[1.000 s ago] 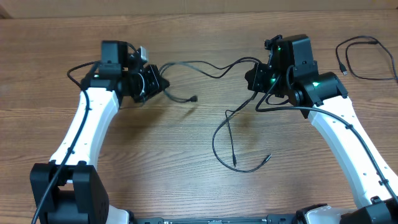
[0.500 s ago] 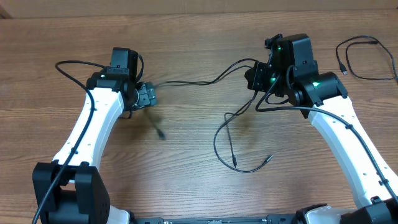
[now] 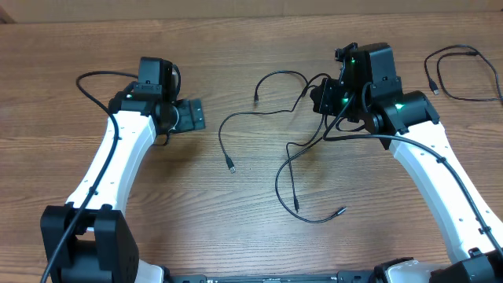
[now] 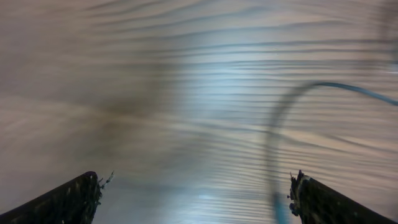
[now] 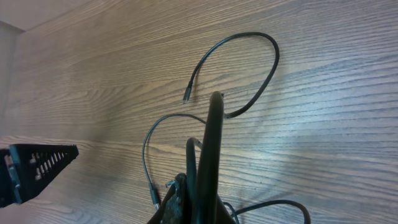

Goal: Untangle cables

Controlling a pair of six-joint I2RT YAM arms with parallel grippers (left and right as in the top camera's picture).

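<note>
Thin black cables point(image 3: 259, 112) lie on the wooden table between the arms. One strand ends in a plug point(image 3: 230, 167), another loops up to a free end point(image 3: 257, 97). Both run right into my right gripper point(image 3: 321, 99), which is shut on the bundle of cables point(image 5: 210, 143). More strands hang from it and curl down to a plug point(image 3: 342, 210). My left gripper point(image 3: 196, 115) is open and empty, left of the cables and apart from them. The left wrist view is blurred, with its fingers point(image 4: 318, 200) wide apart and a cable point(image 4: 278, 124) beyond them.
A separate black cable point(image 3: 465, 75) lies coiled at the far right edge of the table. Thicker black arm cables point(image 3: 346, 135) loop beside the left arm point(image 3: 88, 85) and under the right wrist.
My left gripper has opened and let go of the cable end. The freed strand has sprung right and dropped onto the table. The right arm has not moved.
</note>
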